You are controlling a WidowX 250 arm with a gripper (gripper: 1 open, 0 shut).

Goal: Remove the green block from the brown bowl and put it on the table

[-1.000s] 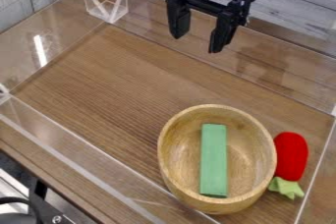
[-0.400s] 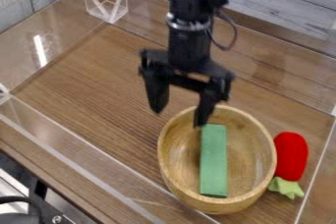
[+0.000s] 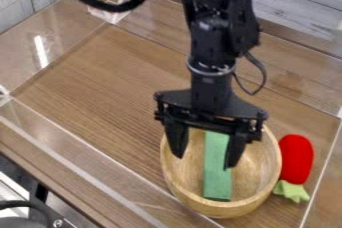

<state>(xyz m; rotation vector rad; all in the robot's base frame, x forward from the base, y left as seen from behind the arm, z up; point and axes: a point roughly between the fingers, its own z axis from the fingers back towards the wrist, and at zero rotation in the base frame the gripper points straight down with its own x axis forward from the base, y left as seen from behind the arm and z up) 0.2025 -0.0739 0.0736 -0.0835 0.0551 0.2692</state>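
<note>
Green block (image 3: 217,167) lies flat along the floor of the brown bowl (image 3: 181,177), lengthwise toward camera. Gripper (image 3: 207,150) hangs over it, pointing down, jaws spread wide, one finger each side of the bar, nothing held. Judgement: centre across the narrow width, descend clear of the rim, then close. Red toy (image 3: 295,164) sits just beside the bowl on the table (image 3: 94,92).

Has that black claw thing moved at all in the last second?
Yes. The gripper has come from the far side of the table toward the camera and dropped, jaws open, astride the green block in the brown bowl.
</note>
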